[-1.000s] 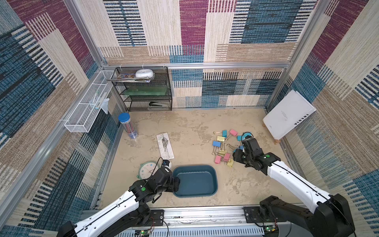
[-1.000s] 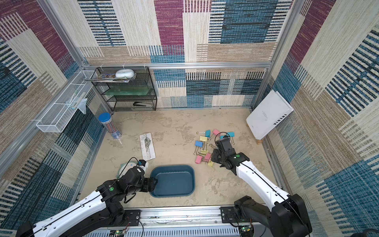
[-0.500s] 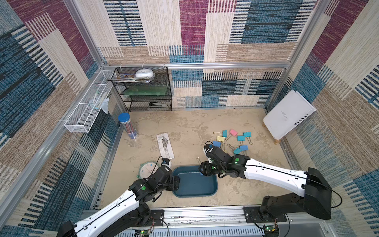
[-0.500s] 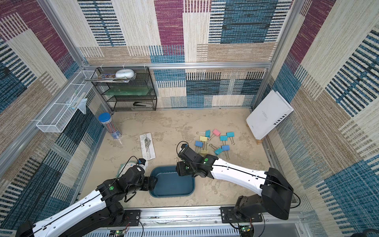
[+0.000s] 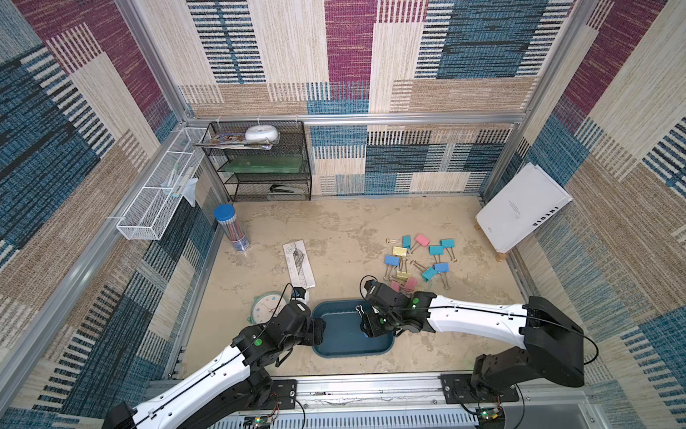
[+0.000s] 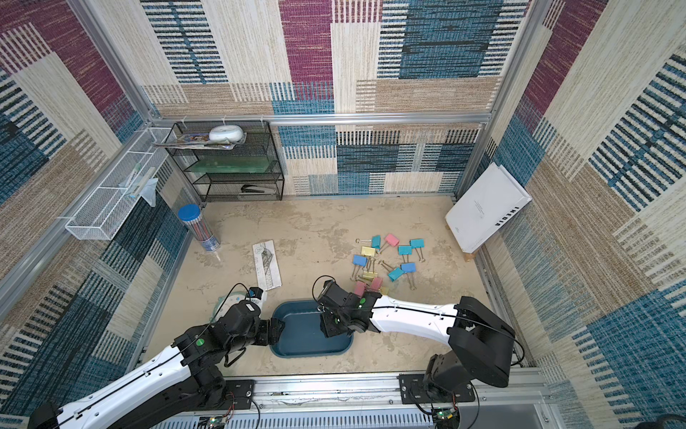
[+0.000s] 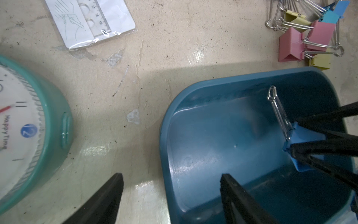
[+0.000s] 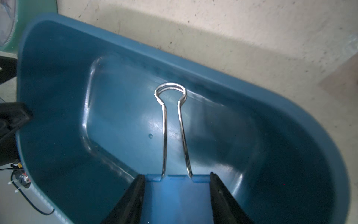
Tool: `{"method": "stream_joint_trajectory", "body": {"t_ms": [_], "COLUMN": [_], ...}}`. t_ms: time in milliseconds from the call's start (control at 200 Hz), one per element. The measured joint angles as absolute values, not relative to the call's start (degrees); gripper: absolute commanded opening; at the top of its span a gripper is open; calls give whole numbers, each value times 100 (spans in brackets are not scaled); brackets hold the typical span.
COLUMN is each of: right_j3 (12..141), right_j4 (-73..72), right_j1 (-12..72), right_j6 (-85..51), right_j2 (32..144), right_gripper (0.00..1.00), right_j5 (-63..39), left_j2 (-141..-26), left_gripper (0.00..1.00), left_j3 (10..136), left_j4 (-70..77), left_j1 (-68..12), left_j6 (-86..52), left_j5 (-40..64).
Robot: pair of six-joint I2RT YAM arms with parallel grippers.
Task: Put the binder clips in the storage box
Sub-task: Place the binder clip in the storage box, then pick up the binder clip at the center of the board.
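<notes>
The dark teal storage box [image 5: 341, 334] [image 6: 300, 334] sits near the table's front edge. My right gripper [image 5: 367, 327] [image 8: 177, 175] is shut on a blue binder clip [image 8: 178, 194] [image 7: 302, 139] and holds it low inside the box's right half, its wire handles pointing towards the box's far wall. My left gripper [image 5: 319, 330] [image 7: 170, 176] is open and straddles the box's left rim [image 7: 164, 135], one finger inside, one over the table. Several more binder clips [image 5: 419, 260] [image 6: 386, 260] in pink, yellow, teal and blue lie in a heap behind the box to the right.
A teal clock [image 5: 267, 308] lies left of the box, a packaged ruler [image 5: 299, 263] behind it. A pencil tube [image 5: 232, 230], a black mesh rack [image 5: 267, 163] and a white wire basket [image 5: 156, 200] stand at the back left. A white book [image 5: 523, 211] leans on the right wall.
My right arm has swung from the clip heap leftwards with the blue clip, and now holds it down inside the box. The left arm has stayed put.
</notes>
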State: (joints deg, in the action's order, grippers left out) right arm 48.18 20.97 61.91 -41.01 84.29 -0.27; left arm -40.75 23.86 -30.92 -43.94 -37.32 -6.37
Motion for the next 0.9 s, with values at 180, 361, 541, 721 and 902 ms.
{"method": "stream_joint_trajectory", "body": {"t_ms": [180, 361, 541, 721, 902], "right_j3": [4893, 5214, 4969, 4755, 5004], "right_j4": [2241, 2401, 2571, 2630, 2204], "right_j1": [6187, 5607, 3872, 1826, 816], "right_j6": [-3905, -3492, -3138, -2989, -2687], "right_j2": [8038, 7196, 6539, 6359, 7376], "right_gripper": [68, 77, 76, 81, 83], "right_j5": [-40, 141, 86, 528, 635], "left_j2": [-4058, -4064, -3999, -3894, -3879], "left_gripper": [83, 83, 83, 83, 83], "left_j3": [2307, 2292, 2292, 2287, 2287], "left_j4": [-3092, -3089, -3089, -3087, -3085], "left_j1": [-4386, -4386, -4386, -4386, -4381], "left_j6": [-3732, -3730, -3708, -3647, -3579], "left_j5": [-674, -692, -692, -685, -637]}}
